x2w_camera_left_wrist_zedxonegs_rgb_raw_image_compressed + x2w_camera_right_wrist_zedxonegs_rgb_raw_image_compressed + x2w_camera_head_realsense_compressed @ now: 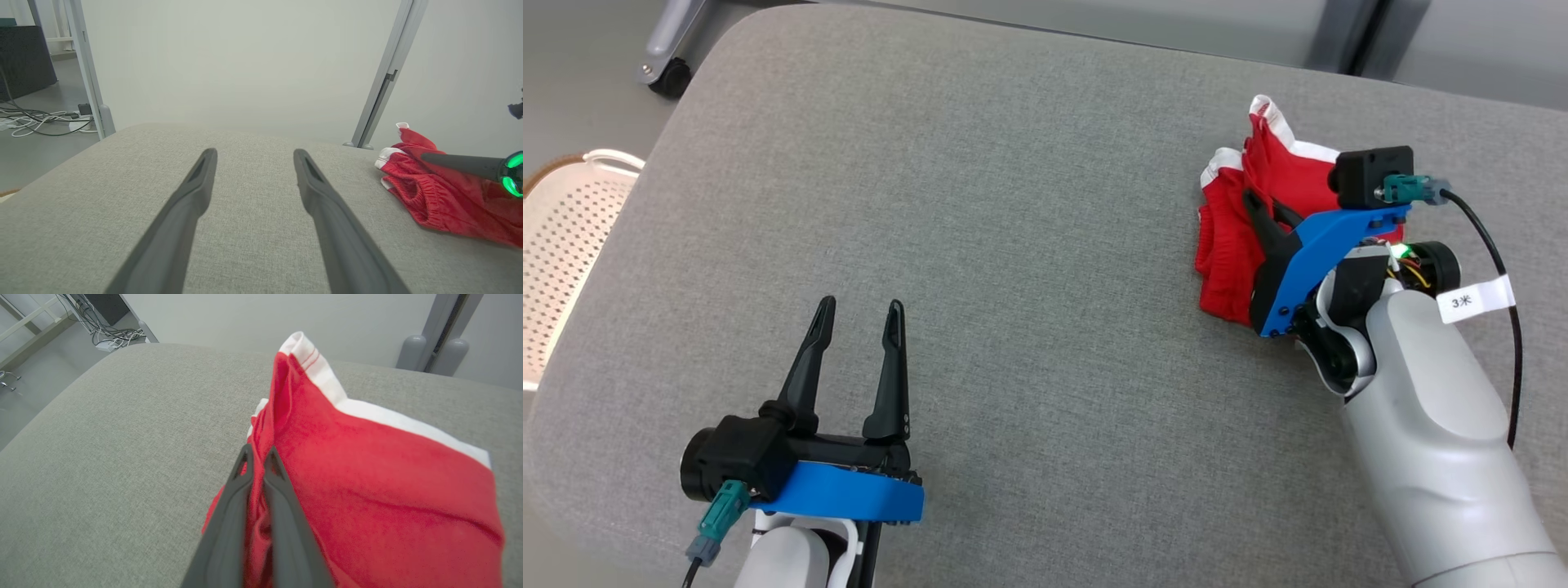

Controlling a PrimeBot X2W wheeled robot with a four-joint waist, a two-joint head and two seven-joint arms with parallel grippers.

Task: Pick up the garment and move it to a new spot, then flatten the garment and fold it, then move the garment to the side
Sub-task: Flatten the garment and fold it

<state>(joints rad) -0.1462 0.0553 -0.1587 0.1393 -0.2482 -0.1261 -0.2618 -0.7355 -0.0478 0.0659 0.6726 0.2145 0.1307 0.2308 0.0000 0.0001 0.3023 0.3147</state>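
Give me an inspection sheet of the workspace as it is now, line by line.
Surface: grey padded top.
Job's things: red garment with white trim, bunched up at the right, not flattened.
Clutter: nothing seen.
Grippers: left gripper open, holding nothing; right gripper shut on the garment.
Cables: black cable with a white tag at the right wrist; loose cables on the floor.
Surroundings: white basket at the left; caster; grey post.
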